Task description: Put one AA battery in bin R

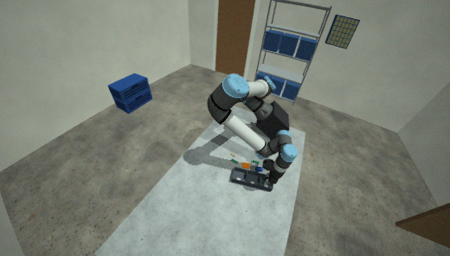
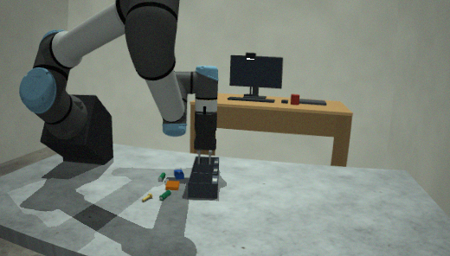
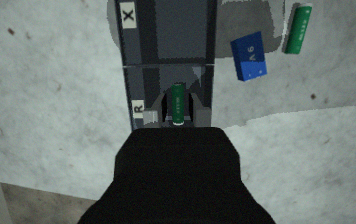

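From above, the arm bends over the grey bench near a shelf rack; side-on, a yellow screw lies beside the bins before a desk — at the wrist, the pincer stands parted, gripping nothing, the green AA battery between its fingers over bin R, a blue 9V battery alongside.
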